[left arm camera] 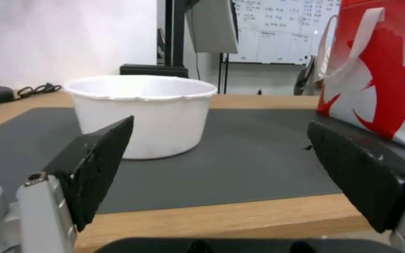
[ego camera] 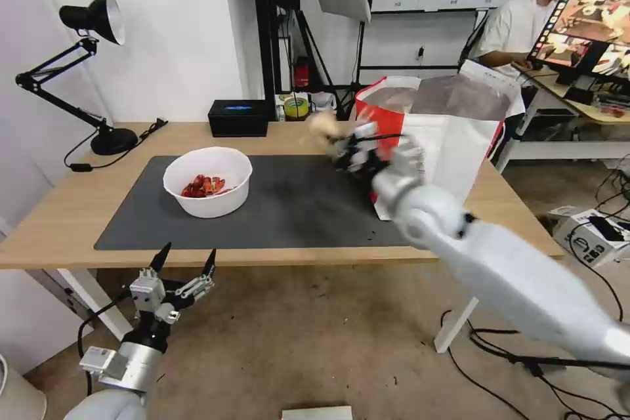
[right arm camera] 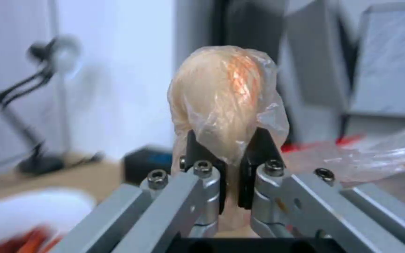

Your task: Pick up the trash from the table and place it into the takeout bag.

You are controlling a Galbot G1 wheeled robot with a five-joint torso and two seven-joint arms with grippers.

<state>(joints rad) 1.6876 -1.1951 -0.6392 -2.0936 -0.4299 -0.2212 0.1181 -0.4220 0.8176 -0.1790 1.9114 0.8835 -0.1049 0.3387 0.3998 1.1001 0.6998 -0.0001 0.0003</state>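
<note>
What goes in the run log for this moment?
right gripper: shut on tan crumpled wad, beside red-and-white takeout bag | left gripper: open, in front of table edge | white round bowl: on mat

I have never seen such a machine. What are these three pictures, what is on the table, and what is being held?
It is a two-armed robot clearing a table. One picture comes from its head, the other two from its wrists. On the dark mat stand a white bowl with red shells and a red-and-white takeout bag. The right gripper has its jaws shut on a tan wad in clear film, raised beside the bag. The left gripper waits open in front of the table edge.
</note>
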